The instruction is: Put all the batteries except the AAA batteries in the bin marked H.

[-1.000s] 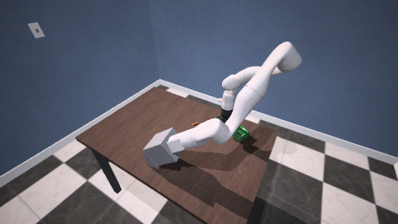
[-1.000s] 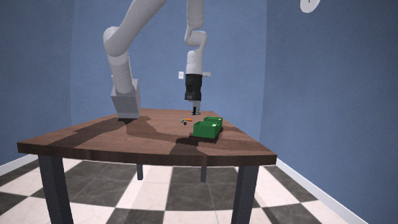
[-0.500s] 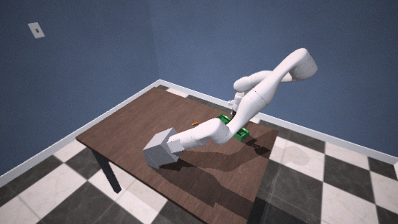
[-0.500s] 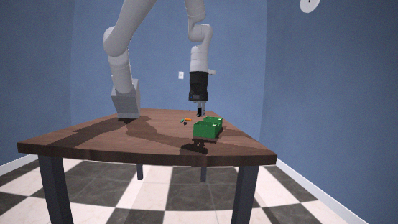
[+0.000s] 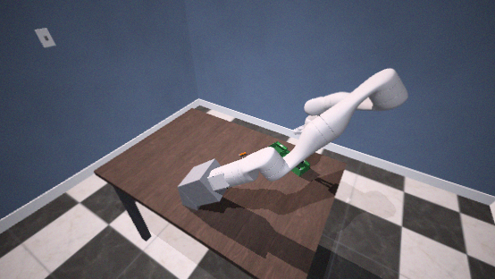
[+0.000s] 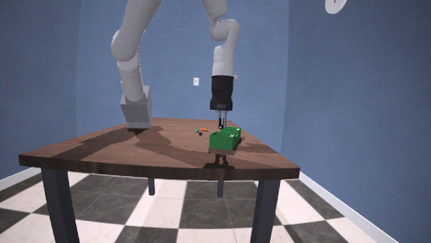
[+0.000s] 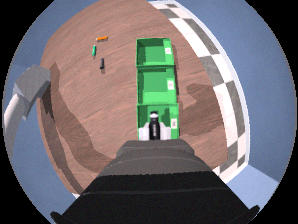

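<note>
My gripper (image 6: 221, 125) (image 7: 154, 128) is shut on a small dark and white battery (image 7: 153, 121), held upright between the fingers. It hangs just above the near end of the green row of bins (image 6: 223, 140) (image 7: 156, 76) (image 5: 280, 148). The letters on the bins cannot be read. On the table beside the bins lie a small orange thing (image 6: 202, 129) (image 7: 101, 38) (image 5: 242, 154), a small green thing (image 6: 197, 131) (image 7: 93, 50) and a small black thing (image 6: 200, 133) (image 7: 103, 64). In the top view the arm hides the gripper.
The bins stand near the right edge of the brown table (image 5: 156, 152) (image 6: 117, 152) (image 7: 80, 110). The arm's grey base (image 5: 198, 184) (image 6: 136, 109) stands on the table's far side, and the white arm arches over the middle.
</note>
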Controlling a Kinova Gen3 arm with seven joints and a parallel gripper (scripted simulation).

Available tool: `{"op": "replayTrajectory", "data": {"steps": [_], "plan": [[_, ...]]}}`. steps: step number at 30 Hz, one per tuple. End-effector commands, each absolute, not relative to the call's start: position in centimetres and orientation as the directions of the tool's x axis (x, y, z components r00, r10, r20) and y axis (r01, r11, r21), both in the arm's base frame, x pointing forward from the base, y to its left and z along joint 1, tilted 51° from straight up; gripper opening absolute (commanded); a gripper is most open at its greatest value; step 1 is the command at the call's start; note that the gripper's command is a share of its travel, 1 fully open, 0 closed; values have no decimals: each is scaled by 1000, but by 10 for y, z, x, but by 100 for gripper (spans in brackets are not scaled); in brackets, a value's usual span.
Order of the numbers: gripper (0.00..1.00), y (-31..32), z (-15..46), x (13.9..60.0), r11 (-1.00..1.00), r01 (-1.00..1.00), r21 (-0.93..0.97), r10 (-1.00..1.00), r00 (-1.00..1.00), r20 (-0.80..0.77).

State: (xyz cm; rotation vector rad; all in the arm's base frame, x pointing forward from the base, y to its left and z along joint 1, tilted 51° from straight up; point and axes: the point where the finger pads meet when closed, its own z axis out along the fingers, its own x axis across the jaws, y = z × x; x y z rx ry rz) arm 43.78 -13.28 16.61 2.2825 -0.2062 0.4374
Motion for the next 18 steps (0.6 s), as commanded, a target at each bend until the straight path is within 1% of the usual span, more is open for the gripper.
{"op": "replayTrajectory", "data": {"steps": [1, 11, 18], "plan": [[31, -133, 167, 440, -680, -274, 680, -12, 931, 364], [31, -131, 164, 440, -680, -276, 679, -11, 930, 368], [31, -144, 155, 443, -680, -278, 679, -11, 929, 369]]}}
